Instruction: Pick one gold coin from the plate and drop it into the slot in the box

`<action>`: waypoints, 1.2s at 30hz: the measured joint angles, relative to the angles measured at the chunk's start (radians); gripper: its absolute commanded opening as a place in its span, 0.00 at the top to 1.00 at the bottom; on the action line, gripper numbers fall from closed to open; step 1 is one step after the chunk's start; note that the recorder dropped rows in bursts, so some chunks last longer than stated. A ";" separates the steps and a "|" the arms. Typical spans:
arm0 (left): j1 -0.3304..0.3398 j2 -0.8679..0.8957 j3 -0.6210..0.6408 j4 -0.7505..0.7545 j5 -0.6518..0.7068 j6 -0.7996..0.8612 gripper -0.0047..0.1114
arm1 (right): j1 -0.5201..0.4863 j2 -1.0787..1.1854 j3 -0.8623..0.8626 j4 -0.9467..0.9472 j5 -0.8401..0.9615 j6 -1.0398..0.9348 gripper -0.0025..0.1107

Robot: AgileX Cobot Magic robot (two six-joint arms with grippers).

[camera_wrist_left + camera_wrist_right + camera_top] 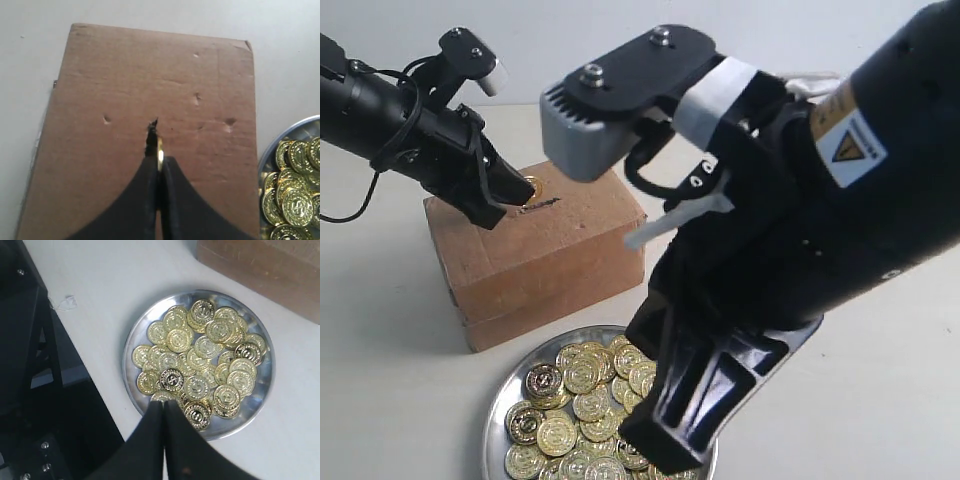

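Note:
The brown cardboard box [535, 250] stands behind the silver plate [500, 400], which is heaped with several gold coins [580, 378]. My left gripper [516, 192] is over the box top, shut on a gold coin [160, 152] held edge-on, right beside the dark slot [151, 137]. In the exterior view the held coin [531, 185] glints at the fingertips next to the slot [542, 204]. My right gripper [165, 404] hangs shut over the near rim of the plate [260, 400], nothing between its fingers. The coins [200, 360] lie just beyond its tips.
The right arm's big black body [800, 230] fills the right of the exterior view and hides part of the plate. A box corner [260, 270] shows behind the plate in the right wrist view. White tabletop [390, 380] surrounds both. A dark stand [30, 365] lies off the table edge.

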 measured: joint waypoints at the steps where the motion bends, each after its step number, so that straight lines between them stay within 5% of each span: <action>1: 0.000 0.002 0.000 0.000 -0.002 0.008 0.96 | 0.000 -0.010 0.000 0.000 0.000 0.002 0.98; 36: -0.035 0.059 -0.004 -0.011 -0.076 0.119 0.95 | 0.000 -0.053 0.000 0.000 0.048 0.004 0.98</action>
